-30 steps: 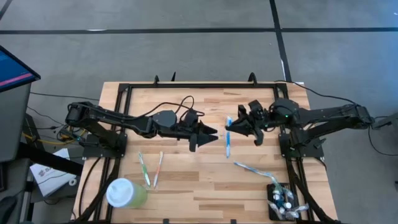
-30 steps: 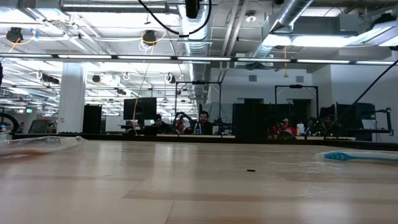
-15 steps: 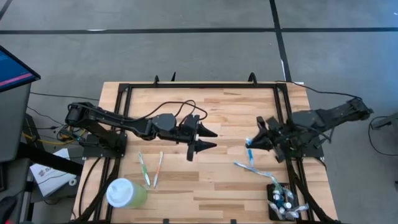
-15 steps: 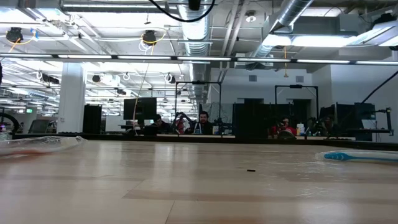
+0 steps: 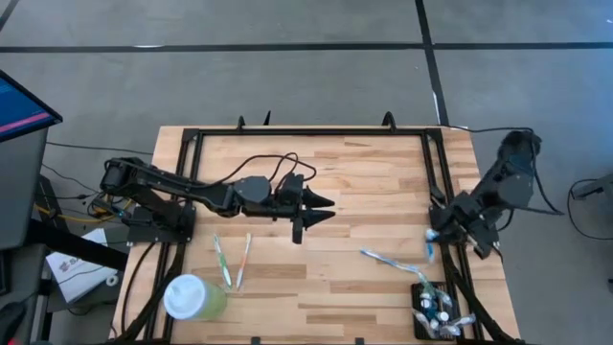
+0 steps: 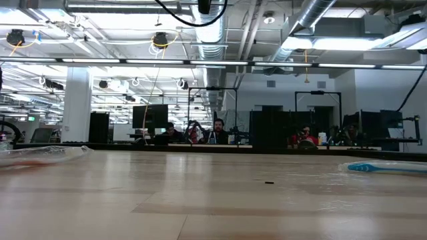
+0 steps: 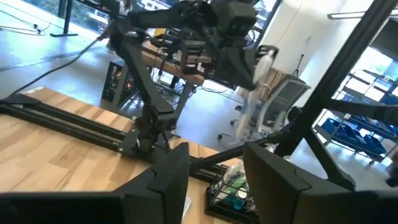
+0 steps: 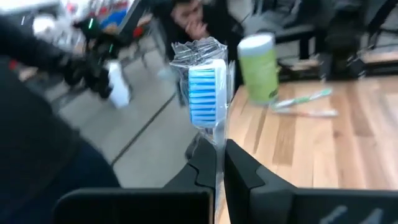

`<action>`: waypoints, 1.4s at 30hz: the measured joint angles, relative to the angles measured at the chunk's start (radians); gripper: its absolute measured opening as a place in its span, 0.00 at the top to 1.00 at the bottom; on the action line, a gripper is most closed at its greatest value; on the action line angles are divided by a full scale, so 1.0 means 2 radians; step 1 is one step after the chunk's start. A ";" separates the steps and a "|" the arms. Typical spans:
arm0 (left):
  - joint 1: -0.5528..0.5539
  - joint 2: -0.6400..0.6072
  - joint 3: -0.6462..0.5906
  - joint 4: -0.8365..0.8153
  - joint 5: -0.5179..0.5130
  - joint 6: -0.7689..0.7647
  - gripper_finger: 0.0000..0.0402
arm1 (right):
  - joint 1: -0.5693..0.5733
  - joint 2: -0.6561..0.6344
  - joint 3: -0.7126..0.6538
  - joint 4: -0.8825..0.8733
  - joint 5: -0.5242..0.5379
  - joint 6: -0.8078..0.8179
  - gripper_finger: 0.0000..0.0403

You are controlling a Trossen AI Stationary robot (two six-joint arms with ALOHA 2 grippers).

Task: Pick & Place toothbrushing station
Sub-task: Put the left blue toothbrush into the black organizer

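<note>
Your right gripper is pinching a wrapped blue toothbrush by the neck, just below the head, head away from the wrist. In the high view it sits at the table's right edge, just above the station. Judged from this, the neck grip leaves the handle free to drop into a slot on the station's top.

The station stands at the table's near right corner, apart from both grippers. It already holds items; their number cannot be read.

Your left gripper waits over the table's middle. Its fingers stand apart with nothing between them, clear of the right arm's working area.

Count of loose items on the table:
- Two toothbrushes lie side by side near the left, beside the cup.
- One wrapped toothbrush lies near the right, just beside the station.
- One cup, pale green with a white lid, stands at the near left corner.

With the held brush, that makes four toothbrushes outside the station.
</note>
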 joint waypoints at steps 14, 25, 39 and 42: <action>-0.017 0.000 0.000 0.000 -0.031 -0.014 0.69 | 0.168 -0.020 -0.086 0.036 0.093 0.006 1.00; -0.016 0.000 0.000 0.000 -0.031 -0.014 0.70 | 0.256 -0.070 -0.142 0.066 0.140 0.018 1.00; -0.016 0.000 0.000 0.000 -0.031 -0.028 0.70 | 0.298 -0.080 -0.224 0.172 0.187 -0.012 0.99; -0.016 0.000 0.000 0.000 -0.031 -0.029 0.70 | 0.298 -0.080 -0.224 0.170 0.187 -0.012 0.99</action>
